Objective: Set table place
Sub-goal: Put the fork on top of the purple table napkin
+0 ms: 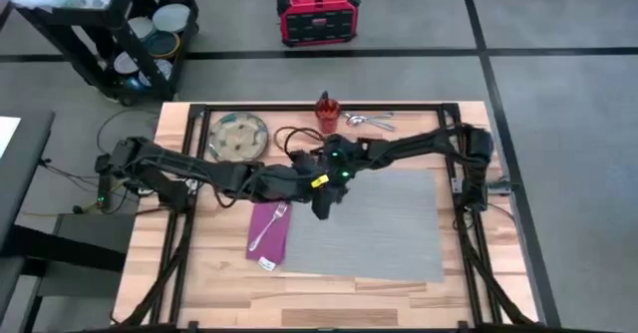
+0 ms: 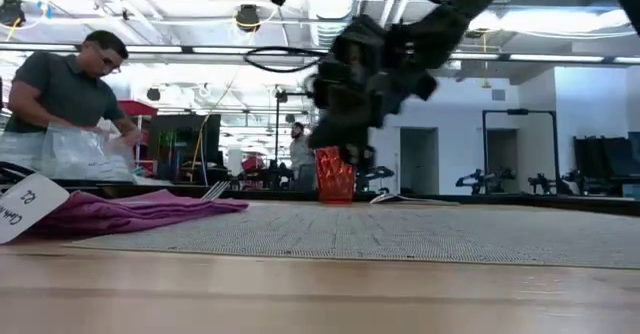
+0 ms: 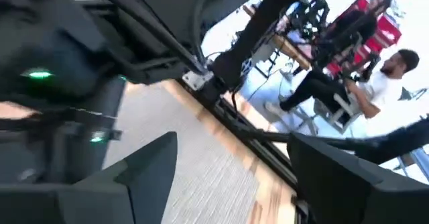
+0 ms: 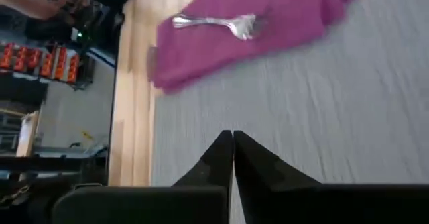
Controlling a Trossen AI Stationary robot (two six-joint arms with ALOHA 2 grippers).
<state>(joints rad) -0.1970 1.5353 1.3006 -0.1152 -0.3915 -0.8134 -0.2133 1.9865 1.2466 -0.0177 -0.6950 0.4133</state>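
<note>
Mat (image 1: pixel 374 223) laid flat on table (image 1: pixel 329 298). Napkin (image 1: pixel 269 230) at mat's left edge, fork (image 1: pixel 268 227) on it. Plate (image 1: pixel 237 134), cup (image 1: pixel 328 112), 2 utensils (image 1: pixel 367 122) wait at far edge. Right gripper (image 4: pixel 232 158) clenched, empty, above mat near napkin. Left gripper (image 3: pixel 231 167) released, empty, just beside it.

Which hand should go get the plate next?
Probably the left. The plate lies off the mat on the left arm's side, and the left hand is open and empty. The right hand is shut over the mat and would have to cross the left arm.
</note>
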